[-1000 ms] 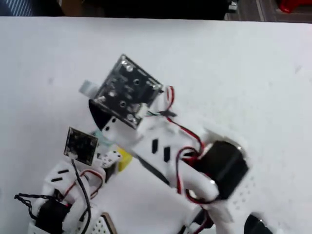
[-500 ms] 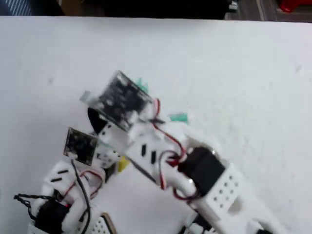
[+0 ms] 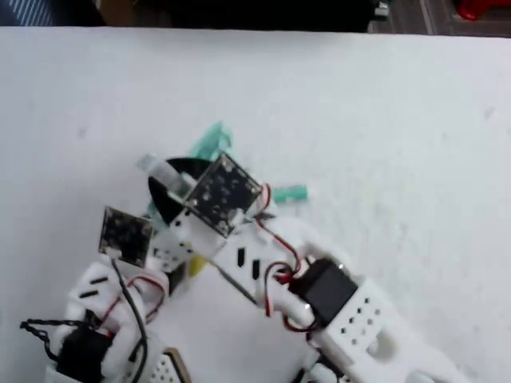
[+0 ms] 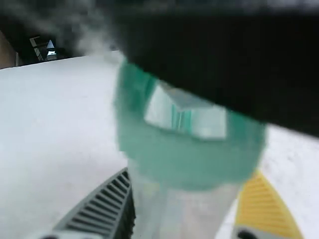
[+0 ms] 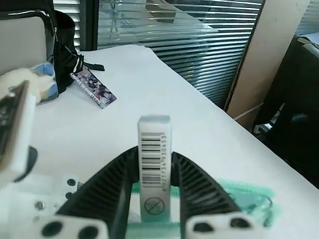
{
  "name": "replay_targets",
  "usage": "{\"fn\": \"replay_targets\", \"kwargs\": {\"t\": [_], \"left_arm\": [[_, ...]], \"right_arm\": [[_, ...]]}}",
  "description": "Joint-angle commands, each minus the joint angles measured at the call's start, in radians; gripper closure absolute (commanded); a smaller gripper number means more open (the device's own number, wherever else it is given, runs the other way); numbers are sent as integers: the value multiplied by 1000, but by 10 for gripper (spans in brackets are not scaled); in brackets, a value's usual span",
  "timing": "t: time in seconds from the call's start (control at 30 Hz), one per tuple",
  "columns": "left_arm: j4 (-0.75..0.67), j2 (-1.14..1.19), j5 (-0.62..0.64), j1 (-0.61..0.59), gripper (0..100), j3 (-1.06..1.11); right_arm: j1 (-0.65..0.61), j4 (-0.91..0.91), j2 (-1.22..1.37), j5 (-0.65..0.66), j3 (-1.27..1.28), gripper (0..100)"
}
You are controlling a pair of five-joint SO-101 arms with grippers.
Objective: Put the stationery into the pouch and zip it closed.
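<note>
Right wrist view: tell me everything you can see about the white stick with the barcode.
The white stick is a slim rectangular bar with smooth sides, perhaps plastic or paper-wrapped. Its facing side carries a black barcode with a small round symbol beneath. It stands upright, clamped between the black ribbed fingers of the right end effector, with its flat top poking above the fingertips. Its lower end is hidden. The green pouch lies on the table below it.

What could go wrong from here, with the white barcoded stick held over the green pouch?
The right pincer grips the white barcoded stick, its end jutting out; it might slip or tip. The left arm and right arm crowd over the green pouch, so they may collide or drag it.
</note>
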Motion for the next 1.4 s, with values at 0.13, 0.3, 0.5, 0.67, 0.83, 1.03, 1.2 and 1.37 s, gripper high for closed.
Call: {"fn": "replay_targets", "kwargs": {"t": [0.13,0.3,0.5,0.67,0.83,1.03,1.2,1.37], "left_arm": [[-31,-1,-2,-18,701,-17],[-31,-1,-2,-18,701,-17],[-31,-1,-2,-18,702,-17],[-31,-1,-2,-18,702,-17],[-31,-1,-2,-18,702,-17],[-31,-1,-2,-18,702,-17],[-31,-1,-2,-18,702,-17],[-31,-1,-2,-19,702,-17]], "right_arm": [[22,128,-7,-8,-66,711],[-21,222,-7,0,-195,748],[-22,245,-5,2,-249,772],[-24,237,4,2,-250,773],[-24,237,42,2,-252,823],[-19,231,36,-6,-310,963],[-18,248,-12,-8,-302,982],[-18,231,-16,-8,-184,982]]}}
